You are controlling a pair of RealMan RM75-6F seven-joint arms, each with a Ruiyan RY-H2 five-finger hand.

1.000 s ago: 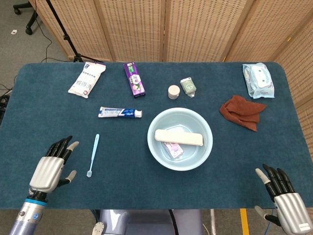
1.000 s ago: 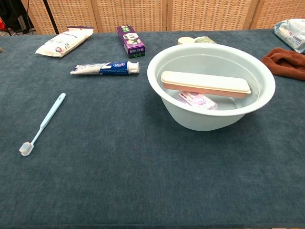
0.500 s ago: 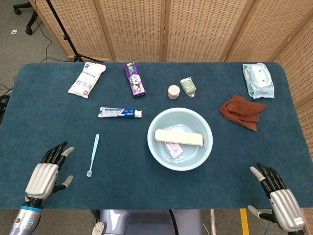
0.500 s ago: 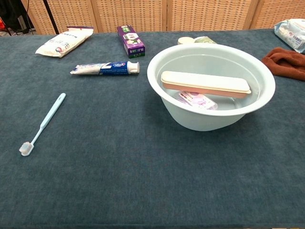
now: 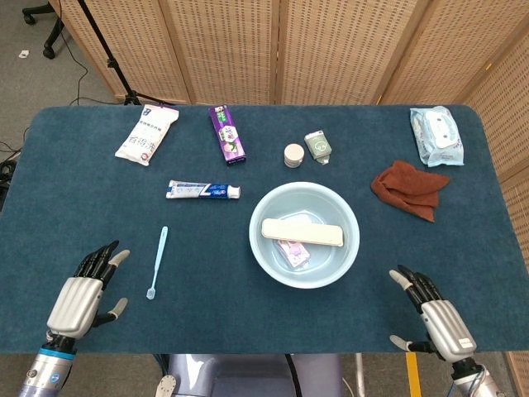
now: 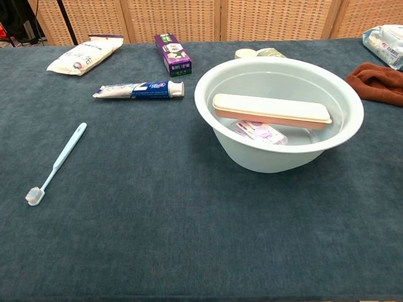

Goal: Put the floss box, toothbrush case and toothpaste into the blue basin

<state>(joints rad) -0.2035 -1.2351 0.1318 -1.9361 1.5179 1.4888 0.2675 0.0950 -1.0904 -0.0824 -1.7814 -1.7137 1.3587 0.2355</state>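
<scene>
The pale blue basin [image 5: 340,256] [image 6: 220,129] stands at table centre. Inside it a cream toothbrush case [image 5: 302,232] [image 6: 271,109] lies across a small floss box [image 5: 293,252] [image 6: 259,131]. The blue and white toothpaste tube [image 5: 203,190] [image 6: 140,90] lies on the cloth left of the basin. My left hand [image 5: 81,297] hovers open at the near left edge, fingers spread, holding nothing. My right hand [image 5: 434,316] is open at the near right edge, also empty. Neither hand shows in the chest view.
A light blue toothbrush [image 5: 157,262] [image 6: 56,163] lies near the left hand. At the back sit a white pouch [image 5: 146,135], a purple box [image 5: 226,134], a small round jar [image 5: 293,155] and a green item [image 5: 318,146]. A red cloth [image 5: 408,189] and a wipes pack [image 5: 436,136] lie at the right.
My right hand has moved left and forward along the near edge. My left hand stayed almost still near the near edge. The objects have not moved.
</scene>
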